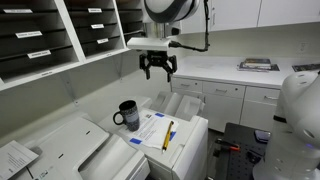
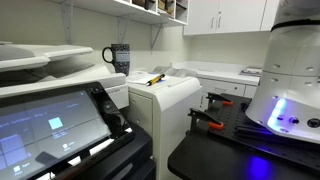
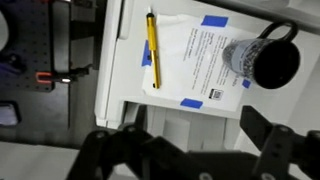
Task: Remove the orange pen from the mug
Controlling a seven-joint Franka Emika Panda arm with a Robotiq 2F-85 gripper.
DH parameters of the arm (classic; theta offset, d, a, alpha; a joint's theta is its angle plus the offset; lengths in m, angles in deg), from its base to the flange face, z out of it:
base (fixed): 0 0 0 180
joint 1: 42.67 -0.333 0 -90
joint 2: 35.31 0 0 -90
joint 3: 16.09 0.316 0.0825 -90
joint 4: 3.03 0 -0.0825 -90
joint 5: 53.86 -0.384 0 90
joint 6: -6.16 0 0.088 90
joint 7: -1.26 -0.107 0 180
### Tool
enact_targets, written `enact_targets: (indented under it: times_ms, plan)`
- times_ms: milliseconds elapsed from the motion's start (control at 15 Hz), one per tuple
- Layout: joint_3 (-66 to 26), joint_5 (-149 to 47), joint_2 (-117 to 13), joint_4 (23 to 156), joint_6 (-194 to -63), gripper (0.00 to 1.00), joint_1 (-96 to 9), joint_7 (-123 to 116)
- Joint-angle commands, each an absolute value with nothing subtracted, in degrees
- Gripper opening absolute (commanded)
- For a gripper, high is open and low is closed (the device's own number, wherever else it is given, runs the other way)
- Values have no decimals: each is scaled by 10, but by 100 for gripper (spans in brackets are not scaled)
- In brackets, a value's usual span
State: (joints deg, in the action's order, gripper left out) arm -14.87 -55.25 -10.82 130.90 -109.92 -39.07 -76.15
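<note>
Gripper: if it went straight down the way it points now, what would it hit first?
Probably the white printer top, beside the taped paper, not the pen or mug. The open gripper hangs high, so depth is uncertain.

I'm looking at an office copy room: paper-sorter shelves (image 1: 45, 35) hanging on the wall, white cabinets (image 1: 240, 100) sitting under a pale counter (image 1: 215, 72), copier touchscreen (image 2: 50, 125) glowing.
</note>
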Motion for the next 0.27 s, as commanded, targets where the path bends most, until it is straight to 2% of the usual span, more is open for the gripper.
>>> enact_targets:
  times_ms: [0, 200]
  plan:
    - [-134, -545, -112, 1298, -1085, 100, -375, -734]
    - [-129, -537, -113, 1301, -1090, 100, -369, -730]
